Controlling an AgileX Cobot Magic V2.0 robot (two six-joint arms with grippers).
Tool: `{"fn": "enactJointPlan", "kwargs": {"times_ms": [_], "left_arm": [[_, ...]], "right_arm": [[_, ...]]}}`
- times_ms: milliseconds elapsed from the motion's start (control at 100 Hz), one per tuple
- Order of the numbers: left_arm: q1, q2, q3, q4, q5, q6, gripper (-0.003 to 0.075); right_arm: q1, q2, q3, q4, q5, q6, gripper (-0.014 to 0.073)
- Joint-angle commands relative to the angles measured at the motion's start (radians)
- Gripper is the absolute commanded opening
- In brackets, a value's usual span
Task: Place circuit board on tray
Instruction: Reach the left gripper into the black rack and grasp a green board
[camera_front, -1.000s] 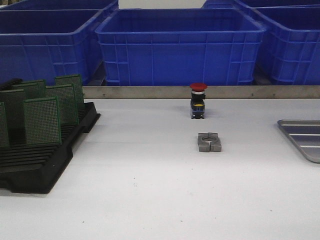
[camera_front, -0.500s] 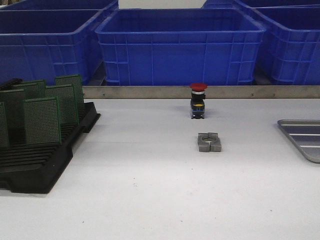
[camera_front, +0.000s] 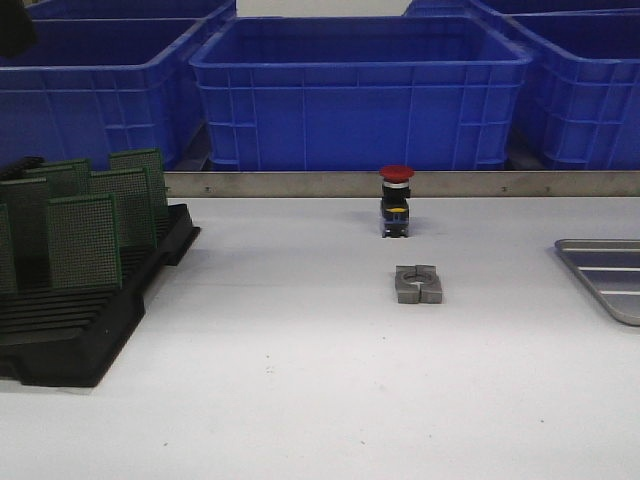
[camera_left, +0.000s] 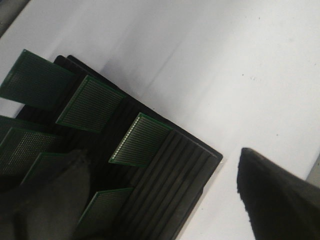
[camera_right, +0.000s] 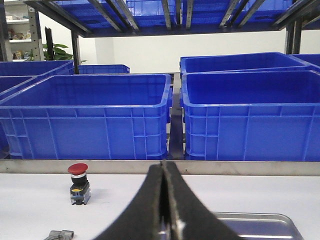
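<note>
Several perforated green boards (camera_front: 85, 240) in ribbed, seemingly plastic rack (camera_front: 90, 330)

The white bench (camera_front: 300, 390) carries a black slotted rack (camera_front: 80, 320) at its left edge, with green circuit boards (camera_front: 85, 240) standing upright in its slots. Near the middle lies a small grey clamp block (camera_front: 418, 284), and behind it, apart from it, stands a red-capped push button (camera_front: 396, 200). At the right edge the tray (camera_front: 608, 275) lies flat, partly out of view. A metal strip (camera_front: 300, 184) runs along the far edge, with blue bins (camera_front: 360, 95) behind it.
</note>
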Motion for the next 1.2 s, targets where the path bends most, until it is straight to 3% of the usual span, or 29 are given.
{"fn": "enactJointPlan", "kwargs": {"times_ms": [0,150,360,650,1190], "left_arm": [[-0.005,0.018,-0.040,-0.044,0.009,0.109,0.0566],[-0.005,0.088,-0.040,-0.044,0.005,0.265,0.0566],[-0.005,0.157,-0.040,-0.044,-0.029,0.364,0.0566],[-0.005,0.231,-0.040,-0.042,-0.089,0.367,0.0566],[-0.005,0.330,-0.040,-0.037,-0.060,0.367,0.0566]], "right_arm": [[0.001,-0.021,-0.012,0.000,-0.080,-0.001,-0.0069],[0.001,-0.021,-0.012,0.000,-0.080,-0.001,-0.0069],[0.001,-0.021,-0.012,0.000,-0.080,-0.001,-0.0069],[0.001,-0.021,-0.012,0.000,-0.080,-0.001,-0.0069],[0.001,-0.021,-0.012,0.000,-0.080,-0.001,-0.0069]]}}
